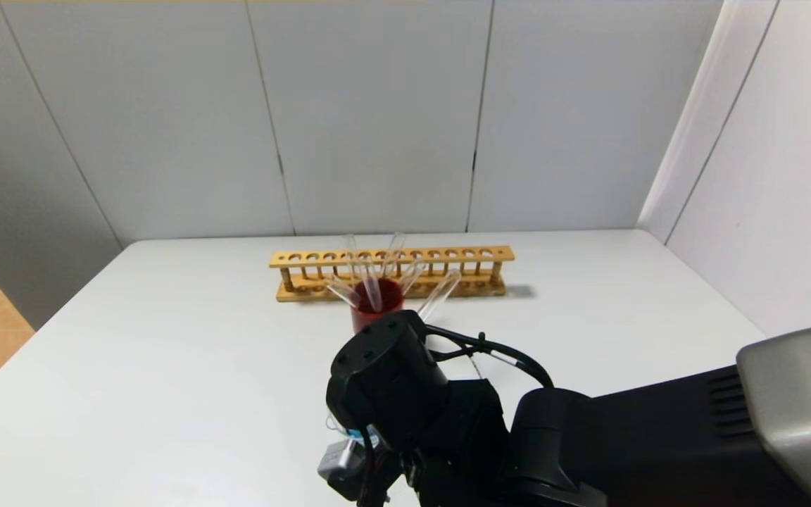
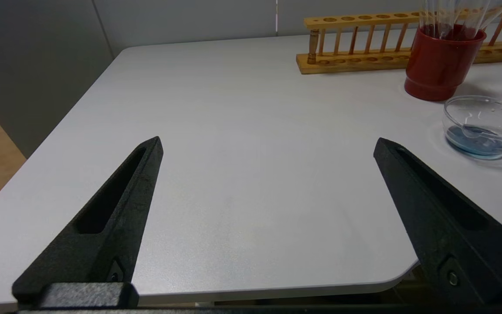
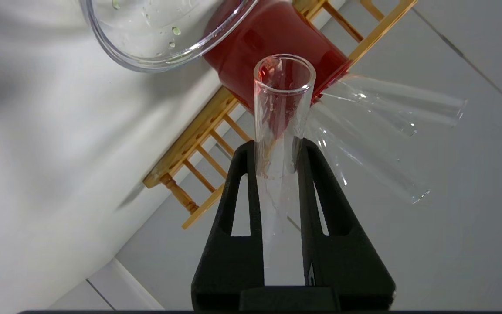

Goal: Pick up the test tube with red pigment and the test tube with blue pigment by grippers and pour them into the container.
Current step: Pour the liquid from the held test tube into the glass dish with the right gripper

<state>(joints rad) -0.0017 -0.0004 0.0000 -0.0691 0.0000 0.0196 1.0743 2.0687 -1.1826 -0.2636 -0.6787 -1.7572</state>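
A white table (image 2: 242,144) carries everything, backed by pale grey wall panels with a further panelled wall angling in on the robot's right; a strip of wooden floor shows past the table's left edge. The dark red cup (image 2: 440,63) serves as the landmark: it stands just in front of the wooden test tube rack (image 1: 391,271), which runs along the back of the table, and clear empty tubes (image 1: 370,282) fan out of the cup's mouth.

The container (image 2: 482,126) sits near the cup, on the side away from the rack, apart from it, with a shallow pool of blue liquid on its bottom.

The right gripper (image 3: 279,150) is over the table on the near side of the cup, its two black fingers clamped on the test tube with red pigment (image 3: 282,126). The tube's long axis runs straight out between the fingers, its open mouth pointing away from the gripper toward the cup and the container's rim. Reddish streaks cling inside the glass near the mouth.

The left gripper (image 2: 268,146) hangs high over the table, well to the left of the cup, its fingers spread wide with nothing between them.

The test tube with blue pigment cannot be picked out.
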